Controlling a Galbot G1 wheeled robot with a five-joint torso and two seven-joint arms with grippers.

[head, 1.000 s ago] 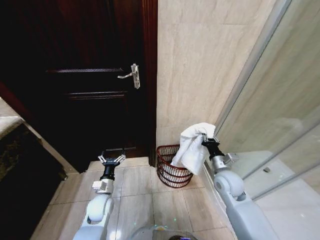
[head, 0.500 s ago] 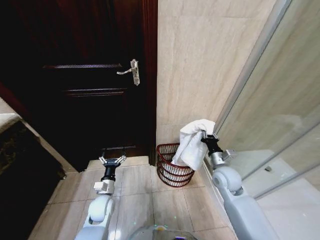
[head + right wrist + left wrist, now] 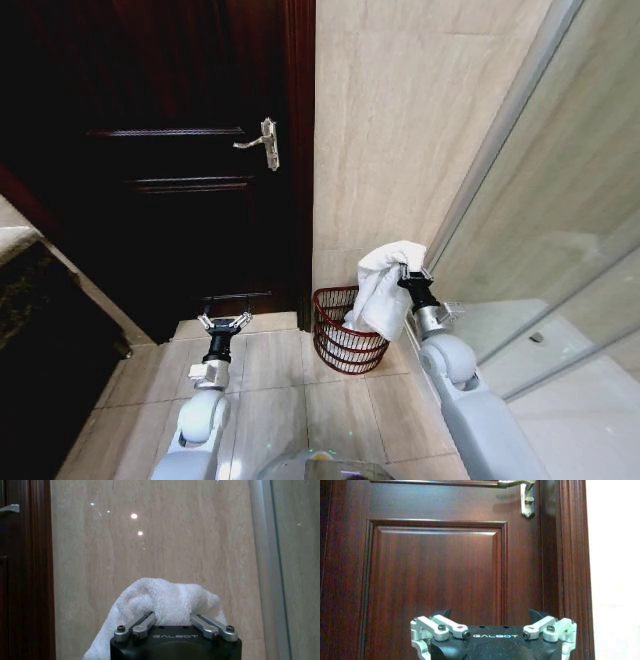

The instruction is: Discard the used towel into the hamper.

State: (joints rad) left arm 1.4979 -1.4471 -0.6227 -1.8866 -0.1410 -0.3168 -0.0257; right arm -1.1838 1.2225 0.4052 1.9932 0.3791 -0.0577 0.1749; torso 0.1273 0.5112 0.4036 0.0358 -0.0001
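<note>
Right gripper (image 3: 408,272) has edged left, clamping the towel (image 3: 385,292) over the hamper (image 3: 340,342). Head view shows the hamper; right wrist view doesn't. Left gripper (image 3: 224,322) spread open, facing the door (image 3: 435,573).

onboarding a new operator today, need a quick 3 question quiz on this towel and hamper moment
1. True or false: the towel already lies inside the hamper.
2. Which end effector holds the towel? A) left B) right
3. Fill in: the left end effector is open, facing the dark wooden ____.

Key
1. False; it hangs from the right end effector, over the hamper's rim.
2. B
3. door
</note>
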